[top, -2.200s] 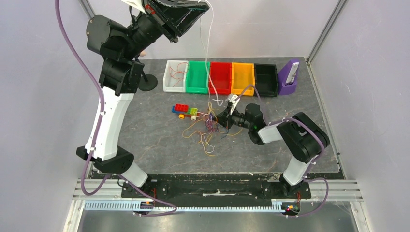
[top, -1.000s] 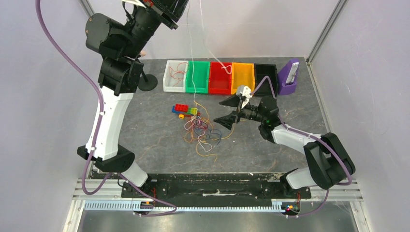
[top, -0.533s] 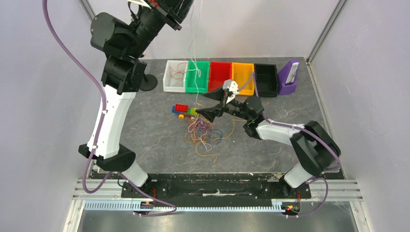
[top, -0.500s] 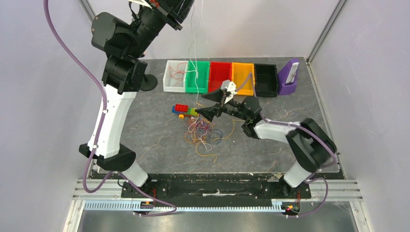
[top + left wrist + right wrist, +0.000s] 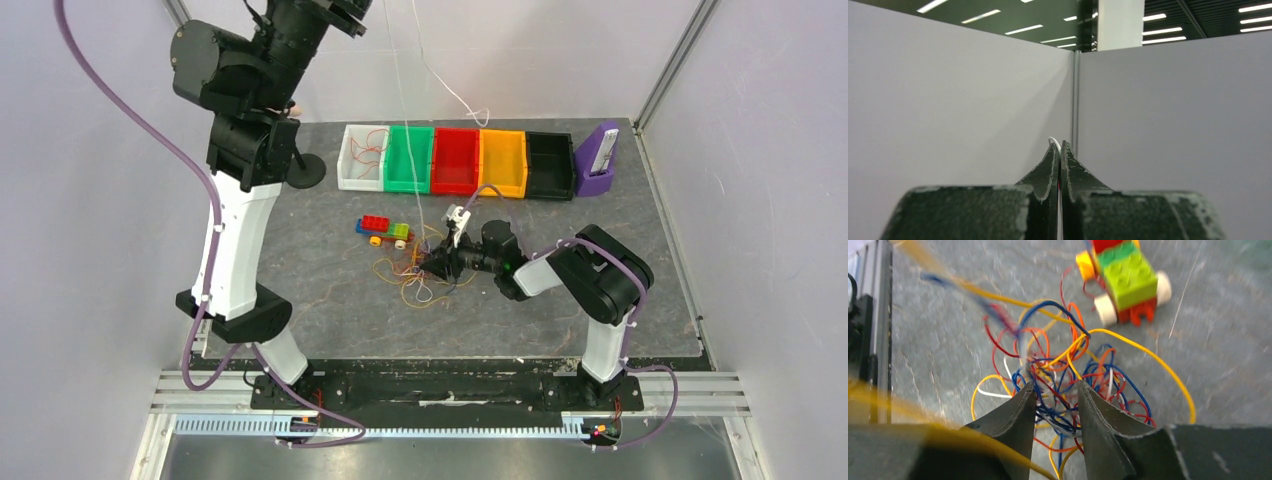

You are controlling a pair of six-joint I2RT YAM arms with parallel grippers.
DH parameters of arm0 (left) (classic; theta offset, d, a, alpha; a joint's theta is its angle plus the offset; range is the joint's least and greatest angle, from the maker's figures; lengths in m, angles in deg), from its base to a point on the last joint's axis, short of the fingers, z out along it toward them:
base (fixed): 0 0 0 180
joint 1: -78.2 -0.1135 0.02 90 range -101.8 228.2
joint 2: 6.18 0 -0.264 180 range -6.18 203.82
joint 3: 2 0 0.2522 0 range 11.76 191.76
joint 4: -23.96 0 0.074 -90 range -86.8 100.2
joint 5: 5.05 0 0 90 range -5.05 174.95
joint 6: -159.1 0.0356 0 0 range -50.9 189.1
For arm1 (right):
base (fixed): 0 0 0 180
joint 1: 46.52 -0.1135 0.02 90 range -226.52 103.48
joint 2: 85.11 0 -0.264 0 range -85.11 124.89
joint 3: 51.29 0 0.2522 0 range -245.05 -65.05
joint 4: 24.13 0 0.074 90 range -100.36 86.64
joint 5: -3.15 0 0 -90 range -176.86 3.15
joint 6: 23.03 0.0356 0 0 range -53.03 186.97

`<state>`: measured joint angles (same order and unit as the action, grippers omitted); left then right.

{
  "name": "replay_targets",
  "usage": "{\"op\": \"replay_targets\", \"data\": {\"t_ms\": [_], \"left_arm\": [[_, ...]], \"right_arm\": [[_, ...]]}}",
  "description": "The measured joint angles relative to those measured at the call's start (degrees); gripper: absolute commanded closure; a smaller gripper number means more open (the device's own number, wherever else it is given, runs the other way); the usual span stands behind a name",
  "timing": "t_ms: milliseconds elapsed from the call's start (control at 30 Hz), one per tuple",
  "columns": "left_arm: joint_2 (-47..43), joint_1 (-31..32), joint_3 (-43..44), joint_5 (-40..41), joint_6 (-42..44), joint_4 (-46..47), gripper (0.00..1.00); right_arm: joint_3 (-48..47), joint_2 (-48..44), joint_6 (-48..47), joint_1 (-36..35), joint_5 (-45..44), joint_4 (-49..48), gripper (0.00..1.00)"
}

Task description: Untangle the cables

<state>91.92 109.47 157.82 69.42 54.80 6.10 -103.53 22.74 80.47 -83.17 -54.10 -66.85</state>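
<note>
**Left gripper** (image 5: pixel 1060 150): raised high, jaws pressed shut on one white cable (image 5: pixel 1053 141), which hangs below it toward the heap.
**Right gripper** (image 5: pixel 1055 390): low at the table, jaws narrowly parted astride the tangle (image 5: pixel 1063 365), nothing clamped.
**Toy brick car** (image 5: pixel 1125 282): beyond its fingertips.
**Step, judged:** drawing the white strand free.
**Next:** right jaws pin the heap while the left lifts higher.
</note>
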Motion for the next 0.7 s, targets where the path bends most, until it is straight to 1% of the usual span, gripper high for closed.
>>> {"op": "replay_targets", "data": {"t_ms": [33, 167, 233, 367, 433, 700], "left_arm": [[0.22, 0.00, 0.92, 1.14, 0.63, 0.22, 0.98], [0.26, 0.00, 2.10, 5.09, 2.67, 1.86, 0.98], [0.24, 0.00, 2.12, 6.45, 3.52, 2.75, 0.98], [0.33, 0.00, 2.47, 8.92, 6.43, 4.94, 0.98], [0.35, 0.00, 2.95, 10.40, 8.74, 6.21, 0.98], [0.09, 0.07, 3.50, 21.03, 18.95, 9.03, 0.98]], "right_arm": [[0.50, -0.09, -0.35, 0.00, 0.00, 1.70, 0.62], [4.39, -2.78, -1.36, 0.00, 0.37, 6.14, 0.72], [6.34, -4.28, -1.68, 0.02, 0.44, 7.96, 0.74], [7.87, -4.79, -1.92, 0.07, 0.46, 10.69, 0.86], [8.50, -5.16, -1.84, 0.13, 0.44, 10.84, 0.89], [10.34, -6.12, -0.85, 1.70, 1.77, 10.93, 0.90]]}}
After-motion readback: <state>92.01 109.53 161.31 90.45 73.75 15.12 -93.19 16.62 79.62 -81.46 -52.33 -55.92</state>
